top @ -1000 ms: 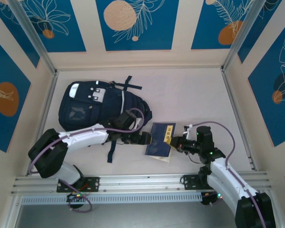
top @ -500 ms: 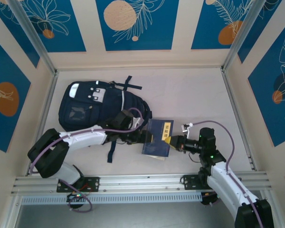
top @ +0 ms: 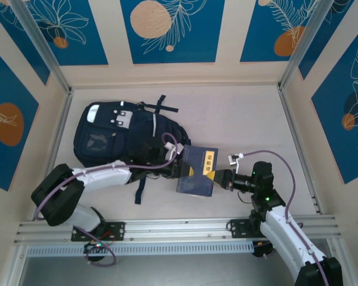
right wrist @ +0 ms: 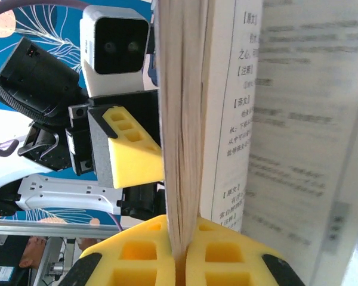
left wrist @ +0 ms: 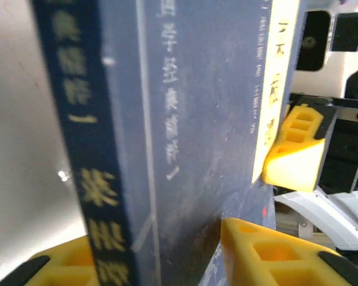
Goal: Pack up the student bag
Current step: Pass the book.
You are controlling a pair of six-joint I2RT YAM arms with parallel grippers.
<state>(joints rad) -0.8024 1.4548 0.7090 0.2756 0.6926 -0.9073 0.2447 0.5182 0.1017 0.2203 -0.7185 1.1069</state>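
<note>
Left gripper (left wrist: pixel 167 256) jaws, wide a moment ago, now clamp the navy book (top: pixel 197 171) beside the student bag (top: pixel 116 134); right gripper (right wrist: pixel 182 256) jaws stay pinched on its pages.

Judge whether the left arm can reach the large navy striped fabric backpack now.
Likely yes: the backpack lies beside it, but the left claw is busy gripping a flat navy book.

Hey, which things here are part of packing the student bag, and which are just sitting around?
Part of the job:
- bag
- book, gripped by the left end effector and the right end effector

Just there:
- table
- rail
- wall panels
</note>
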